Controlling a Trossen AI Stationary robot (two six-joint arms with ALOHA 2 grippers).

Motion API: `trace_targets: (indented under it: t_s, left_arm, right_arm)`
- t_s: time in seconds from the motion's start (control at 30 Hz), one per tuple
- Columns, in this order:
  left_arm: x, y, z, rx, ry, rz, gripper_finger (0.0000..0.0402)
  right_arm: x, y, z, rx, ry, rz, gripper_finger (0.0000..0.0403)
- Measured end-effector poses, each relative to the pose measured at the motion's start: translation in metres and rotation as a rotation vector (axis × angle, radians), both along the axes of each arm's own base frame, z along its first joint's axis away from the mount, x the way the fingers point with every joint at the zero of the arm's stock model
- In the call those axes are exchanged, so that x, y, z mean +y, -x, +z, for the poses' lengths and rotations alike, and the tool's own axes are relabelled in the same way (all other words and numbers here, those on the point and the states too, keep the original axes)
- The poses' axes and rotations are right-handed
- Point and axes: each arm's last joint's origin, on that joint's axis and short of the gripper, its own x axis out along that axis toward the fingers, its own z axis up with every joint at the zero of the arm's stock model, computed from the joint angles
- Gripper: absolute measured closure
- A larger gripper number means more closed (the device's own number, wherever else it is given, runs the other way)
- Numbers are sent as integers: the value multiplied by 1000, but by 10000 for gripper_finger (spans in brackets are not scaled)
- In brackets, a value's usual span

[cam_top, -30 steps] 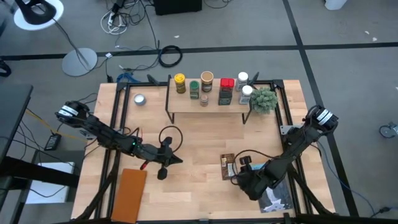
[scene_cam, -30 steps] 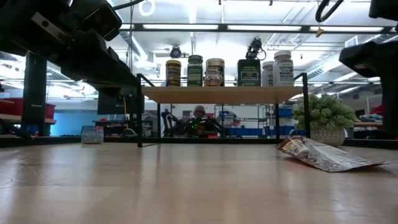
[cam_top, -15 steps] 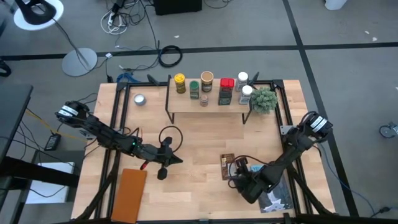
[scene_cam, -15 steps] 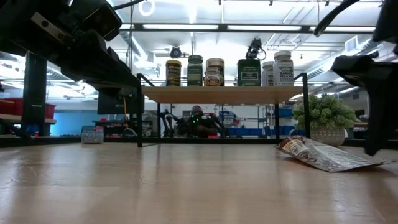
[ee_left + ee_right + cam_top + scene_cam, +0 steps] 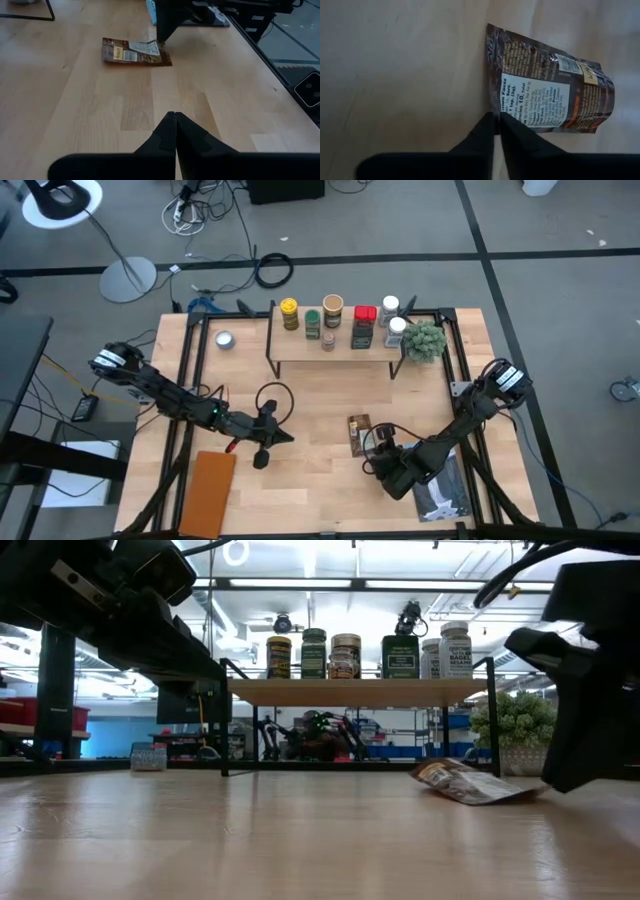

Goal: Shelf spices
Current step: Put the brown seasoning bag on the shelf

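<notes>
The flat brown packet [image 5: 358, 433] lies flat on the table, in front of the shelf and toward the right. It also shows in the right wrist view [image 5: 550, 85] and the low view [image 5: 465, 783]. My right gripper [image 5: 376, 456] is shut, low over the table, at the packet's near end. The shelf [image 5: 335, 348] stands at the far side on thin black legs, with several spice jars [image 5: 332, 311] upright on its plank. My left gripper [image 5: 288, 439] is shut and empty, left of the packet. My right gripper has its shut fingertips [image 5: 495, 122] at the packet's edge, near one corner [image 5: 491, 107]. The fingers slant down from the table's near right side. The packet lies flat on the table. I cannot tell whether the tips rest on the edge or butt against it.
A small potted plant [image 5: 425, 340] stands by the shelf's right end. A round silver tin [image 5: 224, 339] sits at the far left. A flat brown board [image 5: 208, 490] lies at the near left. A book [image 5: 440, 498] lies under the right arm. A black cable loop [image 5: 272, 395] arches at my left gripper.
My right gripper has moved toward the table's left and far edges and come down low. The packet has slid flat along the table the same way, a little closer to the shelf.
</notes>
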Motion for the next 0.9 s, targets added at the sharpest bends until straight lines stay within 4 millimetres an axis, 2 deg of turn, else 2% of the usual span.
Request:
trace_targets:
  t_s: [0.1, 0.4, 0.9]
  left_arm:
    - [0, 0, 0, 0, 0, 0, 396]
    - [0, 0, 0, -1, 0, 0, 396]
    - [0, -3, 8, -82, 31, 27, 396]
  right_arm:
    - [-2, -2, 0, -1, -1, -9, 397]
    - [-2, -5, 4, -57, 8, -56, 399]
    - [18, -33, 64, -235, 39, -107, 402]
